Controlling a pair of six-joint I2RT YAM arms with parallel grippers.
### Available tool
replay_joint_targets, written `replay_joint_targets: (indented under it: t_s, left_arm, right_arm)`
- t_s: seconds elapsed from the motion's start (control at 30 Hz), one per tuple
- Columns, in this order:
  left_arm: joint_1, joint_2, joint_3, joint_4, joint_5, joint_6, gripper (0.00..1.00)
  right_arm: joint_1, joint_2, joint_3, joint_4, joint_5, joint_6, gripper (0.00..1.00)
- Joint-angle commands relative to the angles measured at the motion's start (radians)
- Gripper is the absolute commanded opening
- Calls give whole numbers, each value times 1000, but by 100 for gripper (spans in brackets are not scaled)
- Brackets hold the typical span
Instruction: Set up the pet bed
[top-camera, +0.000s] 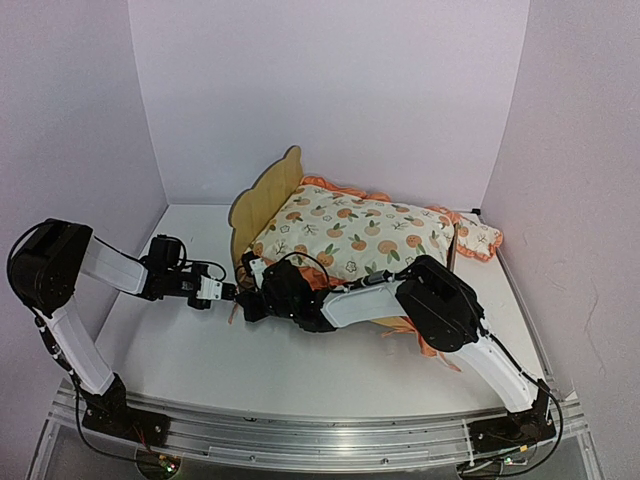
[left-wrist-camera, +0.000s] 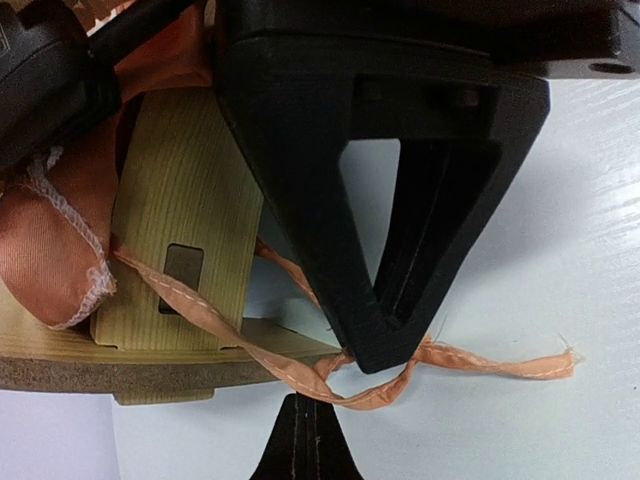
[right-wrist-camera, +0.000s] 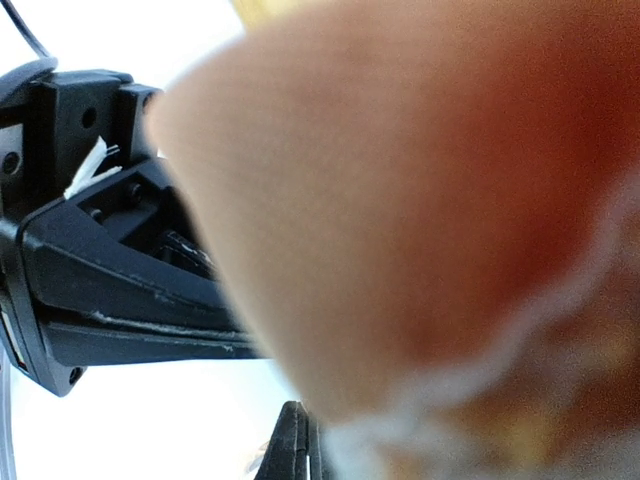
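The pet bed (top-camera: 265, 190), a plywood frame with a scalloped headboard, stands mid-table with the fruit-print cushion (top-camera: 350, 235) on it. Both grippers meet at its near-left corner. My right gripper (top-camera: 247, 300) is shut, and in the left wrist view its tip (left-wrist-camera: 385, 360) pinches a thin orange tie string (left-wrist-camera: 500, 362) that loops below the plywood leg (left-wrist-camera: 190, 200). My left gripper (left-wrist-camera: 298, 405) is shut, with its tip touching the underside of that loop. Whether it pinches the string I cannot tell. In the right wrist view, blurred orange ruffle (right-wrist-camera: 420, 200) hides most of the scene beside my shut right gripper (right-wrist-camera: 300, 415).
A small fruit-print pillow (top-camera: 478, 238) lies at the bed's far right end against the right wall. Orange ruffle (top-camera: 425, 345) hangs over the bed's near side under the right forearm. White walls close in the table on three sides.
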Motion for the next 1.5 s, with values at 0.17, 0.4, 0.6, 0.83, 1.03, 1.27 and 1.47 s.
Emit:
replay_joint_targets:
  t_s: [0.17, 0.4, 0.6, 0.83, 1.03, 1.27, 1.47]
  left_arm:
    - [-5, -27, 34, -13, -35, -40, 0]
    - [-5, -16, 25, 65, -27, -15, 24]
    - [-5, -12, 19, 73, 12, 6, 21]
    - [-6, -19, 1, -3, 56, 98, 20]
    - [-12, -19, 13, -36, 76, 112, 16]
    - [-12, -19, 19, -19, 50, 65, 0]
    - [-13, -27, 42, -28, -8, -39, 0]
  right_arm:
    - [-32, -22, -10, 53, 24, -3, 0]
    - [-32, -19, 0, 55, 20, 3, 0]
    - [-32, -20, 0, 55, 16, 9, 0]
    - [-32, -13, 9, 55, 18, 7, 0]
    - [-32, -5, 28, 55, 16, 10, 0]
    - [-32, -14, 13, 55, 19, 13, 0]
    - [-24, -82, -78, 50, 77, 44, 13]
